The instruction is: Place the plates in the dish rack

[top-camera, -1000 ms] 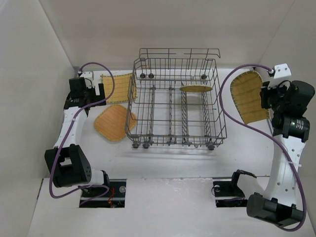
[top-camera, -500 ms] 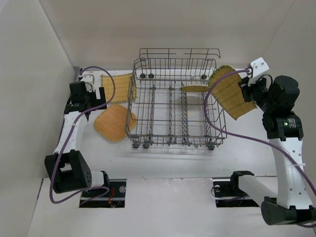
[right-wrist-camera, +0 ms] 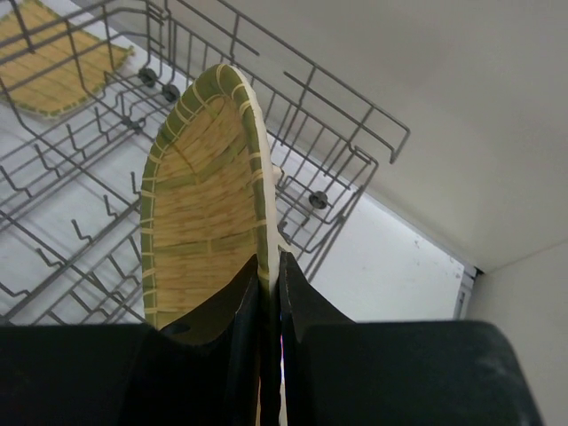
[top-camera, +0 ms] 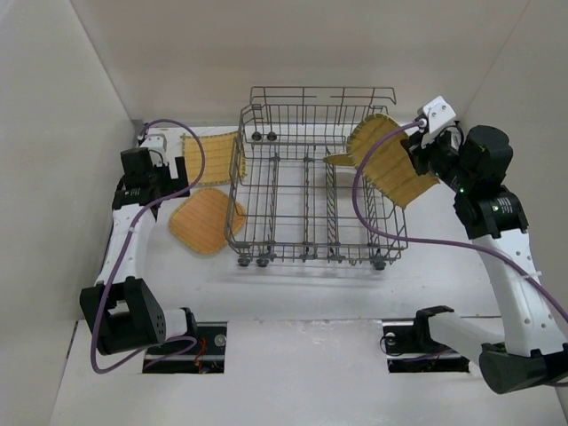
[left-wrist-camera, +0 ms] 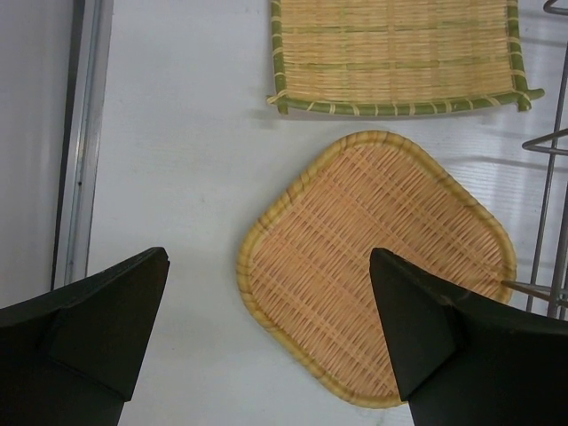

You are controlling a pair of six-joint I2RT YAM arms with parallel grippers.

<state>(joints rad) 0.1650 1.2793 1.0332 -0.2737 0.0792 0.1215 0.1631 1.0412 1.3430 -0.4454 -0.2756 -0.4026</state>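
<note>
Seen from above, a grey wire dish rack (top-camera: 311, 251) sits at the middle of a white table (top-camera: 293, 297), its taller rail toward the table's back edge. The right gripper (top-camera: 415, 158) is clamped tight on the rim of a striped plate (top-camera: 383, 161), pale yellow with a green woven border. The plate is held tilted on edge over the rack's back right corner, partly above the rack's right wall. In the right wrist view the two black fingers pinch the thin rim between them, with almost no gap, and the plate rises edge-on above the rack's tines. A second plate (top-camera: 352, 161), seen only as a thin tan sliver, already sits inside the rack toward the back right, just left of the held one. Two more lie flat on the table to the left of the rack. A pale plate (top-camera: 211, 153) with green-edged ribbing lies toward the back left corner, its right edge just beside the rack's left wall. An orange-tan plate (top-camera: 204, 220) lies nearer the front, close to that same wall. The left gripper (left-wrist-camera: 266, 266) hovers above the table to the left of these two plates with its fingers spread wide and nothing between them — one finger over bare table, the other near the plates' left edges
</note>
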